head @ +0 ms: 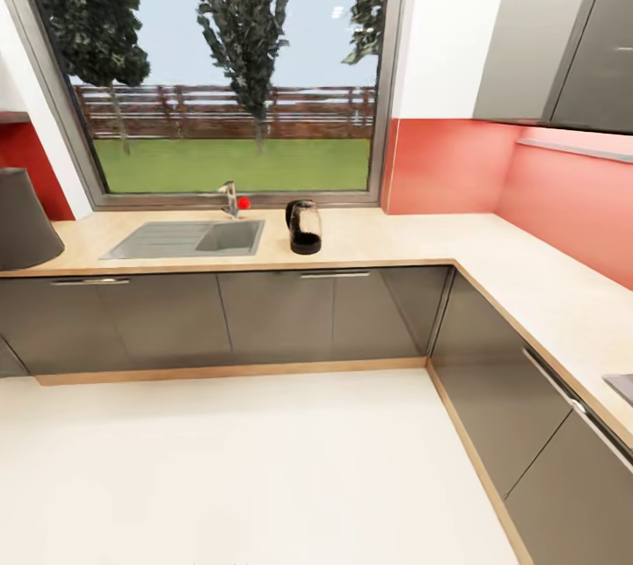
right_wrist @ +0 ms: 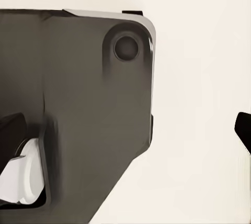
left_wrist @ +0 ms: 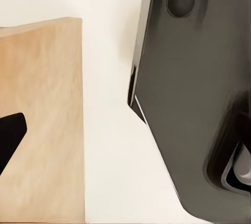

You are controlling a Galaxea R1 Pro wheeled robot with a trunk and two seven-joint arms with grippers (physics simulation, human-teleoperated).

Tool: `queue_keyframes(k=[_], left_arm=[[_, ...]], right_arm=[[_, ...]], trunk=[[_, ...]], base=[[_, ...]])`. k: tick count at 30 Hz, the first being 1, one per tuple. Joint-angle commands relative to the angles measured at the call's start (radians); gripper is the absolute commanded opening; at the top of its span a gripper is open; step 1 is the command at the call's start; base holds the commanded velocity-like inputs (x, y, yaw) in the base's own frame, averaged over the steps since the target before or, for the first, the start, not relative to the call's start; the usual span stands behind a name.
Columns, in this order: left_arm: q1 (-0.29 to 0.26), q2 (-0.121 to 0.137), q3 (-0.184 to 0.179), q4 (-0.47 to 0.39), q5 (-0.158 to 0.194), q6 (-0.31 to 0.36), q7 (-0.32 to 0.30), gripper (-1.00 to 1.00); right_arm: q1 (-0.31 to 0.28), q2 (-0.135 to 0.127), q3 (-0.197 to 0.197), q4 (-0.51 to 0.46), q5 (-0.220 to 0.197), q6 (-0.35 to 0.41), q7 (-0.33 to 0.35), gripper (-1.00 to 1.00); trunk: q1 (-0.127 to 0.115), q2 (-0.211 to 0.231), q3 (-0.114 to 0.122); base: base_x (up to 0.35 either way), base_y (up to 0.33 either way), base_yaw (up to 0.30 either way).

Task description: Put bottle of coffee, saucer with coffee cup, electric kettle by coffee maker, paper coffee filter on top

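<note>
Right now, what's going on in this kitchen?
Nothing is being handled yet. The robot stands on the floor, facing an L-shaped countertop under a big window. A kettle with a black handle stands on it just right of the sink. A dark grey object is cut off at the left edge, maybe the coffee maker. The wrist views show dark robot parts over pale floor, and the fingers' state can't be read.

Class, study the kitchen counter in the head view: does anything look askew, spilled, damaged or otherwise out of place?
Nothing stands out. The electric kettle stands upright on the countertop just beside the sink, nothing looks spilled around it, and the cabinet doors below look shut. A dark object at the far edge is cut off, so it cannot be judged.
</note>
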Motion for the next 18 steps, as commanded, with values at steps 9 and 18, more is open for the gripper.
queue_keyframes(k=[9, 18], left_arm=[[0.0, -0.005, -0.005, 0.0, -0.003, 0.0, -0.001, 1.0], [-0.001, 0.001, -0.006, -0.001, -0.003, -0.001, -0.009, 1.0]], right_arm=[[-0.001, 0.0, 0.0, 0.002, 0.001, -0.003, 0.0, 1.0], [-0.001, 0.0, 0.002, 0.003, 0.002, -0.002, 0.0, 1.0]], trunk=[[0.001, -0.002, -0.009], [0.001, -0.002, -0.015]], base=[[0.0, 0.0, 0.245], [0.149, -0.004, 0.245]])
